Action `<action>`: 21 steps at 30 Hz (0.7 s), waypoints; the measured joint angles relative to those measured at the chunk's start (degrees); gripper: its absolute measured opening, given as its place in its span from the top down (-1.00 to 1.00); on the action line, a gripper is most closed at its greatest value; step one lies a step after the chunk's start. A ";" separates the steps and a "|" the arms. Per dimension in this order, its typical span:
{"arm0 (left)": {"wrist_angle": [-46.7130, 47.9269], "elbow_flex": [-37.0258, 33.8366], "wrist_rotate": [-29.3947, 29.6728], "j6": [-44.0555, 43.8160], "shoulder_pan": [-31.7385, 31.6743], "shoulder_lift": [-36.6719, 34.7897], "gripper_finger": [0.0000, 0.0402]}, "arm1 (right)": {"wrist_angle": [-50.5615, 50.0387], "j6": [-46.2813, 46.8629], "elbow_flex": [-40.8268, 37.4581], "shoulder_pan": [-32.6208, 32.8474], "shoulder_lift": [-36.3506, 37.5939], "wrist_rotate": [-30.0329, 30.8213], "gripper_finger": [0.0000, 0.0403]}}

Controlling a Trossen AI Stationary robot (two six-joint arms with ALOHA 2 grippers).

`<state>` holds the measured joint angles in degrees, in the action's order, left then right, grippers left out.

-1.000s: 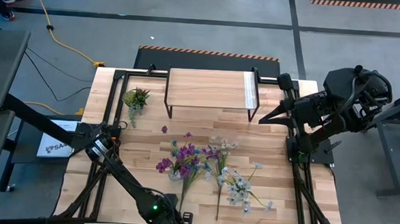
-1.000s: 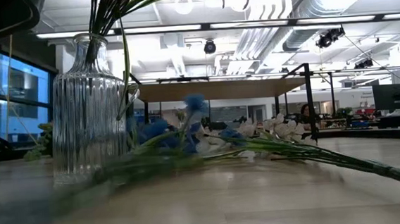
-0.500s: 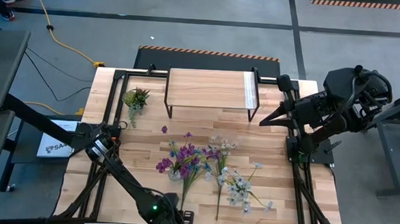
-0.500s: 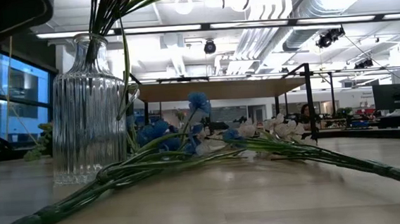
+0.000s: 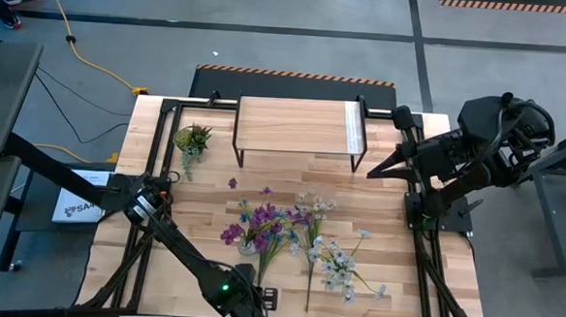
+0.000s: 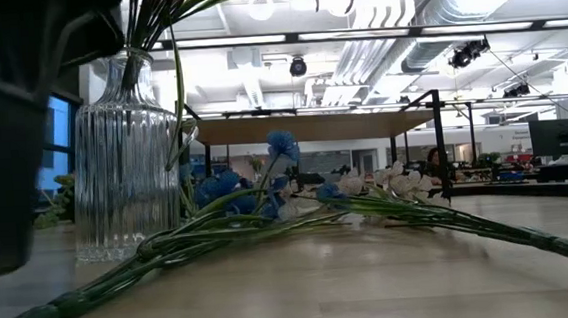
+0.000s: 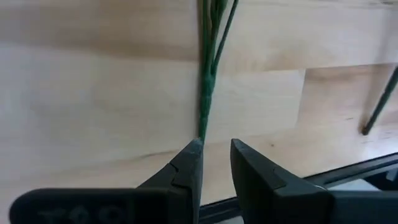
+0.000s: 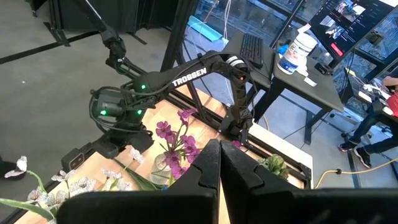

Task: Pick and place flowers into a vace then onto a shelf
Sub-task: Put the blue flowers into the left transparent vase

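Ribbed glass vase [image 6: 123, 155]; left gripper [image 7: 216, 163] jaws parted beside thin stem [image 7: 205, 93]; right gripper [image 8: 219, 163] clenched.

Light wood-plank tabletop [image 5: 387, 208] carries: low riser shelf [image 5: 294, 125] with pale plank top on black legs, at far edge; small green spiky potted plant [image 5: 192, 138] beside it; ribbed clear glass vase [image 6: 123, 155] with purple sprays; loose blue flowers [image 5: 277, 226] and white-pink flowers [image 5: 336, 263] lying flat.
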<state>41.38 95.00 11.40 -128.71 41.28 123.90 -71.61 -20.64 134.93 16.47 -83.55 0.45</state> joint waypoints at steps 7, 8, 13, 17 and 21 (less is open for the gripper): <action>2.31 0.00 -1.45 5.01 -2.54 -0.02 0.43 | -0.07 0.00 0.00 0.01 0.00 -0.02 1.00; 2.31 0.00 -1.65 5.76 -2.85 -0.02 0.43 | -0.08 0.00 0.00 0.00 -0.02 -0.04 1.00; 1.51 0.07 -4.68 7.39 -3.65 0.92 0.43 | -0.13 0.00 0.00 0.02 -0.02 -0.75 1.00; 0.71 0.13 -5.02 7.37 -3.77 1.66 0.43 | -0.15 -0.36 0.00 0.00 -0.02 -0.80 1.00; 0.63 0.15 -6.47 7.37 -3.81 2.03 0.43 | -0.15 -0.44 0.00 0.01 -0.02 -0.79 1.00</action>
<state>42.01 95.15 4.94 -121.34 37.47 125.93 -71.77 -21.08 134.93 16.48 -83.57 -0.34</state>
